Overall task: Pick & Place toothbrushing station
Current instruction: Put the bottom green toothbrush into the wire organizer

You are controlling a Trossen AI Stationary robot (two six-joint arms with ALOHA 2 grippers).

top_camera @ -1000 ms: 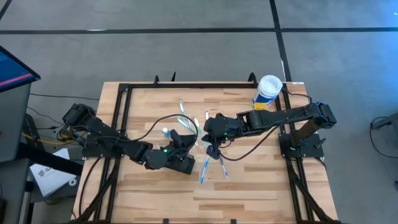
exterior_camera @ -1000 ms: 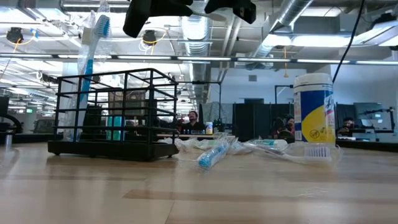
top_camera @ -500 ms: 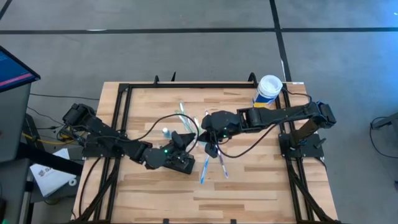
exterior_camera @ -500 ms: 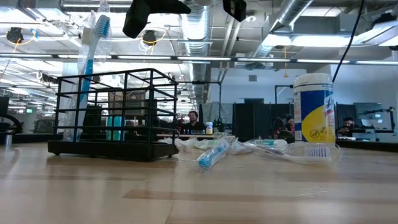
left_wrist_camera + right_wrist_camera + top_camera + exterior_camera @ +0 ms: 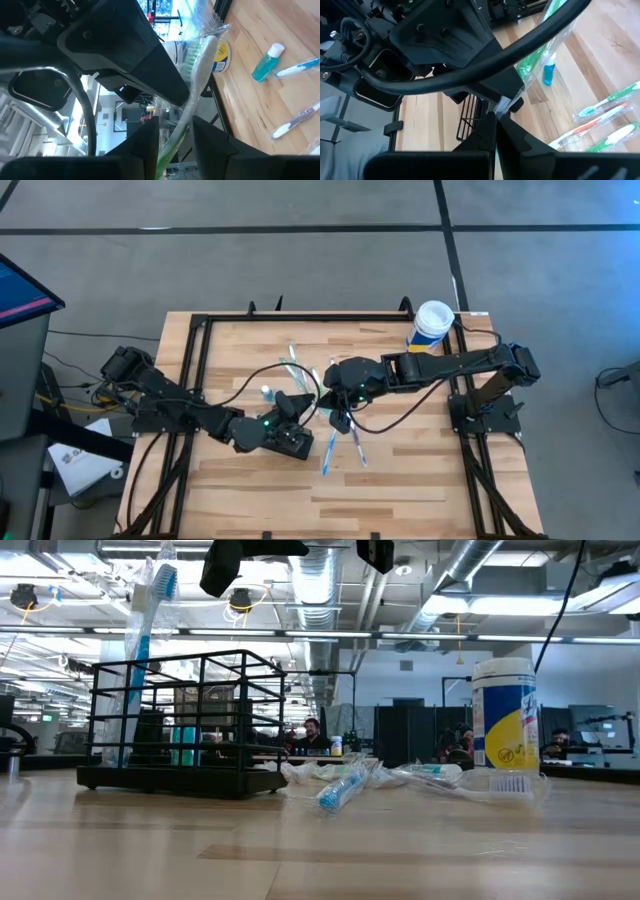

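Above the table's middle, the left tool (image 5: pixel 175 145) grips a wrapped toothbrush (image 5: pixel 197 75).

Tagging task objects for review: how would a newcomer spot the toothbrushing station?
On the wooden table, in the low view, look to the left, away from the round canister. The toothbrushing station is the black wire cage on a flat base, with a blue toothbrush standing upright at its left end; the wrapped toothbrushes beside it lie flat.

Overhead, table-level views share canister (image 5: pixel 432 323).
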